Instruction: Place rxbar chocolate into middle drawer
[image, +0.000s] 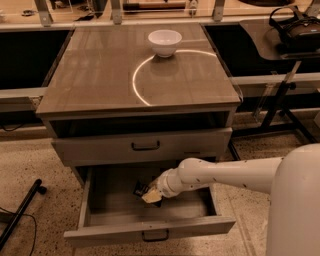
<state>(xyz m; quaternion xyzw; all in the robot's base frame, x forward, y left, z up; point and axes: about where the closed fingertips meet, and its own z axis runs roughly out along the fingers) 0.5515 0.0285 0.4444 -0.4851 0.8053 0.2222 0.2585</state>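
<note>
Under the tabletop's (100, 80) front edge, inside the middle drawer (150, 228), the tool (150, 195) lets go of the likely light, slick-wrapped rxbar chocolate (140, 188).

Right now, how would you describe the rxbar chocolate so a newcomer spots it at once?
From the grey-tan cabinet, drop to the middle drawer, pulled open below a shut drawer front. The gripper reaches into it, and the rxbar chocolate is the small dark bar at its tip. Unlike the white bowl on top, it is dark and lies in the drawer.
</note>
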